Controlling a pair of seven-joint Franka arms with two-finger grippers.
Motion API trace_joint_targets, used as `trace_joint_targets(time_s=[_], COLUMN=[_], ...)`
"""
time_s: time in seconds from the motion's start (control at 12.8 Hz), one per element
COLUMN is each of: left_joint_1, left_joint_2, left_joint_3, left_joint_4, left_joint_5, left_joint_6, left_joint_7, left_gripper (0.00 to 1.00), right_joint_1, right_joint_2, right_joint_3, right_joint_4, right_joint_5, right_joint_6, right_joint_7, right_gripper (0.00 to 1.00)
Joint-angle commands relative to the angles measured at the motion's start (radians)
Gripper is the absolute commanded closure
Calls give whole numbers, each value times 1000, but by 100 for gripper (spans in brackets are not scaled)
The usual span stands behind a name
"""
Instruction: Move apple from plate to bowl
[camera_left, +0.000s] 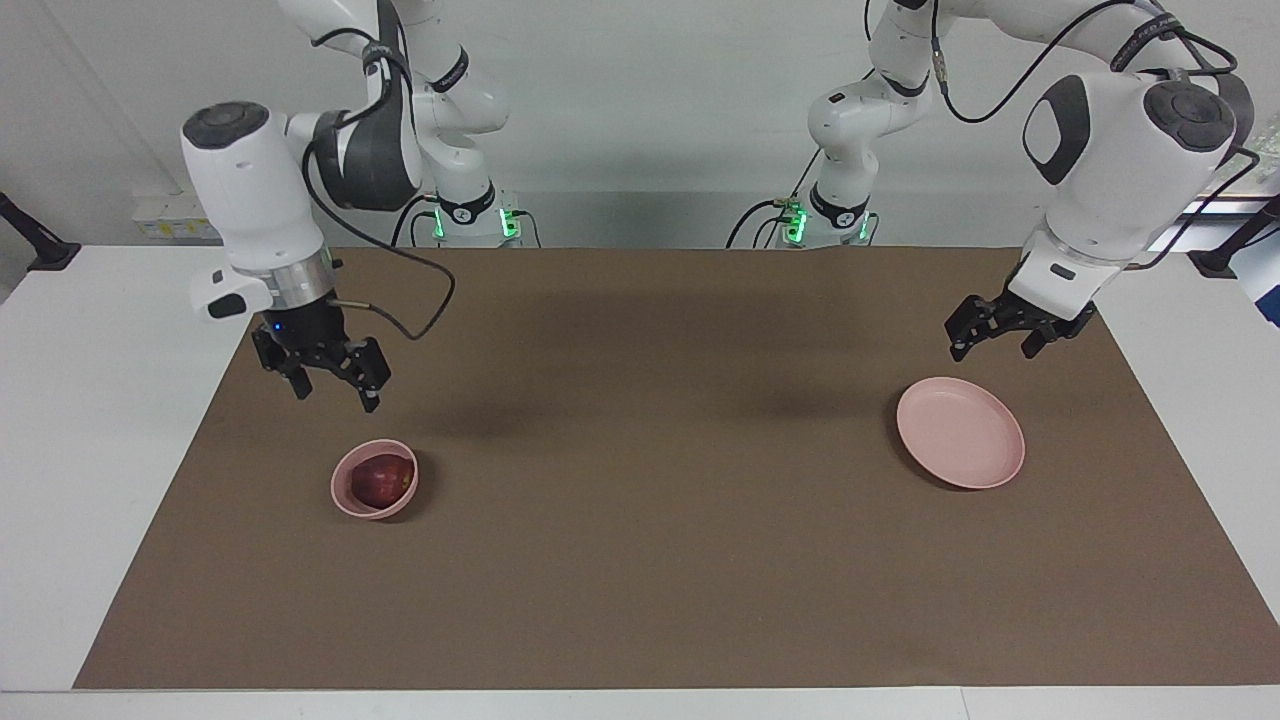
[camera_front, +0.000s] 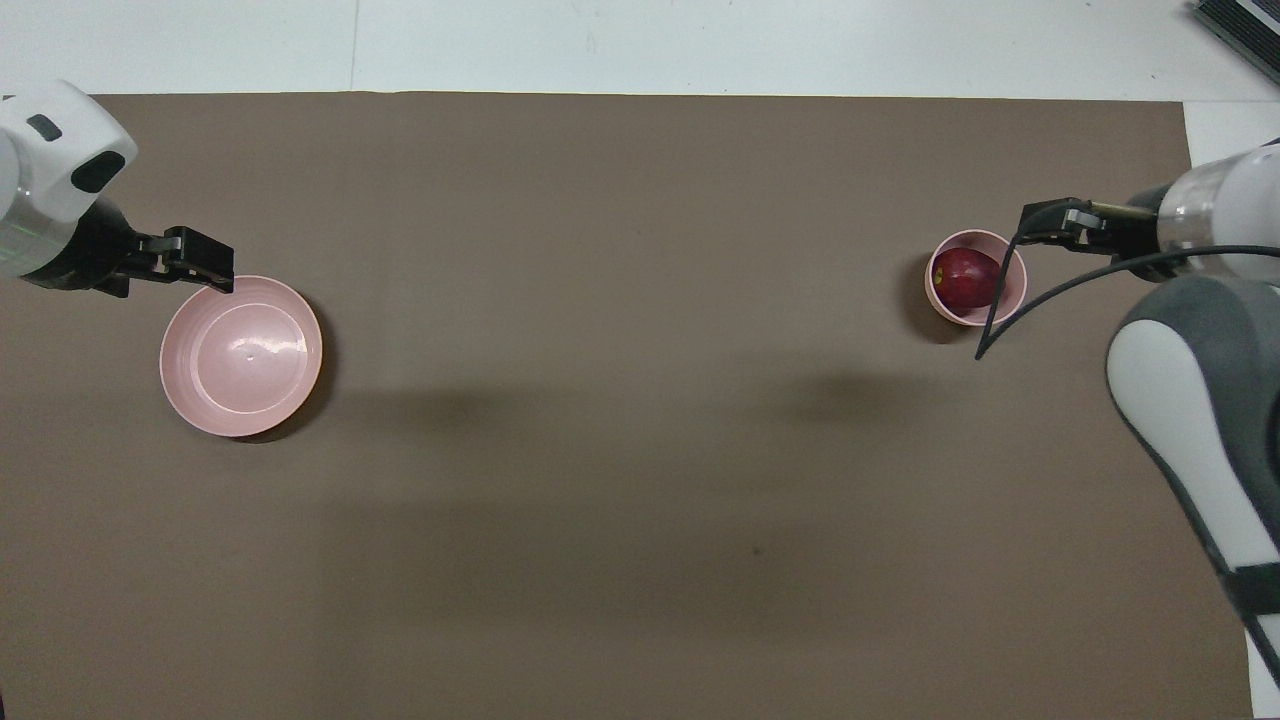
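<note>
**Apple sits in the bowl, both pincers spread and empty**

Apple (camera_left: 381, 480), dark red with a yellowish patch near the stem, rests inside the small deep pink bowl (camera_left: 341, 497), which stands on the brown mat (camera_left: 640, 560) toward the right arm's end of the tabletop (camera_left: 100, 400). The fruit fills most of the bowl's hollow and nothing touches it from above.

Right pincer (camera_left: 328, 380) hangs in the air above the mat, just to the right of the bowl in the overhead view and clear of its rim. Its fingers stand apart and carry nothing. A black cable loops from the wrist of that arm. In the overhead view the tip of this pincer (camera_front: 1050, 222) shows at the bowl's edge, but the facing view shows it raised well above.

Pale pink plate (camera_left: 990, 455), flat and wider than the bowl, lies bare toward the left arm's end of the tabletop, well apart from the bowl. Left pincer (camera_left: 990, 340) hovers over the mat beside the plate's rim, on the side away from the robots, with its fingers spread and nothing between them.
</note>
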Motion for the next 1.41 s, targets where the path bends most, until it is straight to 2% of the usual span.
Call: trace_joint_targets(time_s=[0.0, 0.08, 0.23, 0.47, 0.63, 1.02, 1.25, 1.33], left_joint_1=[0, -29, -198, -364, -444, -431, -432, -431], left_joint_2=[-35, -42, -87, -153, -191, -207, -197, -181], left_joint_3=[7, 50, 226, 398, 475, 477, 477, 475], left_joint_4=[1, 4, 11, 0, -8, -10, 20, 81], left_joint_5=[-24, -30, -38, -76, -76, -79, -104, -110], left_joint_6=[-35, -60, -69, -98, -121, -178, -227, -268], left_joint_7=[16, 20, 31, 51, 112, 137, 135, 135], left_gripper=[0, 0, 0, 0, 0, 0, 0, 0], right_joint_1=[-6, -6, -6, -7, -6, -4, -6, -4], right_joint_2=[-34, -34, -36, -53, -53, -108, -114, -126], right_joint_3=[3, 2, -4, -4, -1, 8, 5, 3], right_joint_4=[115, 168, 229, 254, 254, 228, 217, 199], right_joint_5=[28, 49, 74, 71, 59, 62, 50, 44], right_joint_6=[-190, -263, -374, -445, -480, -479, -482, -479], right_joint_7=[49, 49, 58, 57, 55, 17, -151, -214], right_gripper=[0, 0, 0, 0, 0, 0, 0, 0])
